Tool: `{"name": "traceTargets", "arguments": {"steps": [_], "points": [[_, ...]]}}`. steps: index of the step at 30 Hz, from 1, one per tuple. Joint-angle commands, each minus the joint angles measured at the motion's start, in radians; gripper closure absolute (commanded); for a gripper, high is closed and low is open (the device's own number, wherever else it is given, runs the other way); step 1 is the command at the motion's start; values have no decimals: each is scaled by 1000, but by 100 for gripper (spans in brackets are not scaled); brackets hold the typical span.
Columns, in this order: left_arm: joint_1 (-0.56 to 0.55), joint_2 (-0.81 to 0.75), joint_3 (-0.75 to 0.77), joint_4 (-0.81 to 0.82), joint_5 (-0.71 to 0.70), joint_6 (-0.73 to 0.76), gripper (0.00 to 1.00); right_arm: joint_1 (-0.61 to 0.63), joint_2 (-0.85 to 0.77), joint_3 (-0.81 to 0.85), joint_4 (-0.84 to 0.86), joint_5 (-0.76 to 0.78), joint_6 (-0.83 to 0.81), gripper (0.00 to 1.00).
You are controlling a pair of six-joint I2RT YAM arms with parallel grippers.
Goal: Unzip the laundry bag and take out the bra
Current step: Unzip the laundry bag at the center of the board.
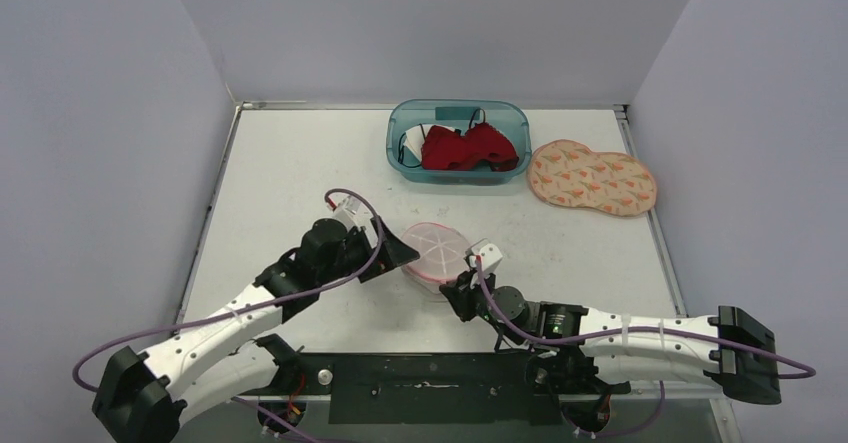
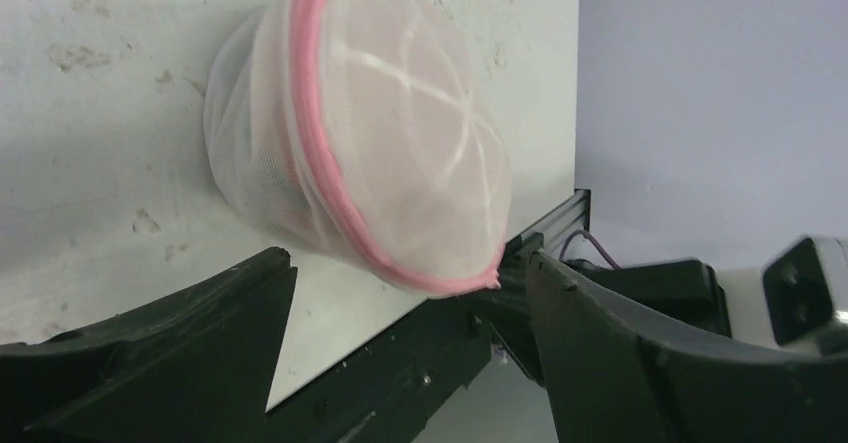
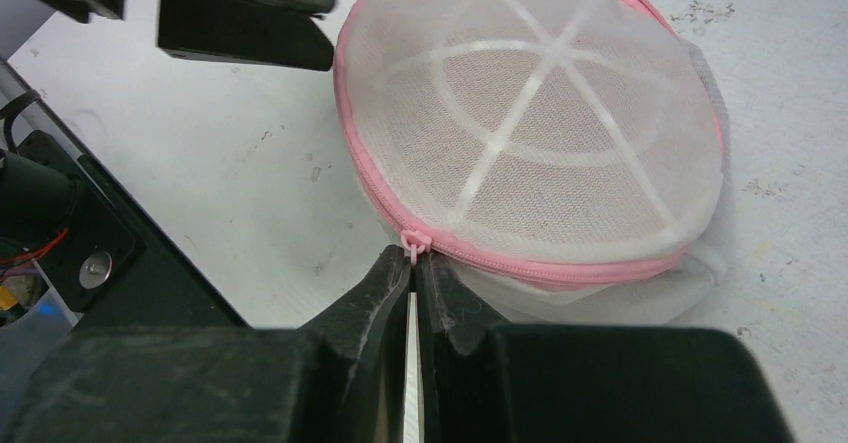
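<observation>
- The right gripper (image 3: 414,263) is clenched, its tips pinching the small pink zipper pull (image 3: 413,240) at the near rim of the laundry bag (image 3: 530,123).
- The left gripper (image 2: 410,263) is released, jaws wide. The bag's pink-trimmed edge sits just ahead between them, not gripped.
- The bag lies on the table (image 1: 290,163) near its front edge, between the two arms. The bra inside cannot be made out through the mesh.
- The bag looks light: soft mesh with stiffer white ribs. It will probably slide or crumple when the zipper (image 3: 560,266) is tugged, so brace the rim opposite the pull.
- No brand, label or writing is legible.
</observation>
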State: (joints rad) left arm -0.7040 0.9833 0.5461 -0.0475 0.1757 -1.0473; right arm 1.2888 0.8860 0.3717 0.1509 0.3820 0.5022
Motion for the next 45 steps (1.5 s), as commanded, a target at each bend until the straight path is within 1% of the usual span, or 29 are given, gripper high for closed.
{"name": "traceTargets", "arguments": {"steps": [1, 3, 5, 7, 9, 14, 21, 23, 28, 35, 36, 38, 45], "points": [[-44, -183, 9, -204, -75, -56, 16, -7, 49, 66, 84, -38, -13, 95], [-96, -260, -13, -242, -121, -112, 15, -8, 79, 81, 113, -58, -24, 95], [-166, -323, -31, -264, -197, -172, 15, -8, 114, 97, 138, -80, -36, 95], [-232, -349, -52, -249, -270, -230, 15, -8, 149, 114, 163, -101, -47, 95], [-273, -343, -67, -206, -309, -267, 15, -5, 180, 133, 183, -125, -60, 95], [-283, -243, -77, -97, -332, -307, 19, 0, 233, 158, 227, -183, -78, 95], [-279, -158, -68, -18, -385, -324, 31, 19, 218, 144, 247, -213, -82, 95], [-274, -136, -65, -13, -387, -326, 36, 20, 210, 139, 246, -214, -82, 95], [-259, -119, -87, 25, -384, -335, 62, 23, 187, 133, 223, -191, -78, 95], [-215, -145, -105, -2, -385, -312, 93, 23, 112, 107, 118, -88, -55, 95], [-205, -150, -107, -7, -381, -309, 96, 22, 97, 103, 104, -76, -50, 95], [-189, -155, -109, -8, -370, -297, 100, 21, 71, 89, 80, -54, -40, 95], [-148, -148, -109, 6, -324, -265, 100, 16, 11, 59, -2, 38, 4, 95]]}}
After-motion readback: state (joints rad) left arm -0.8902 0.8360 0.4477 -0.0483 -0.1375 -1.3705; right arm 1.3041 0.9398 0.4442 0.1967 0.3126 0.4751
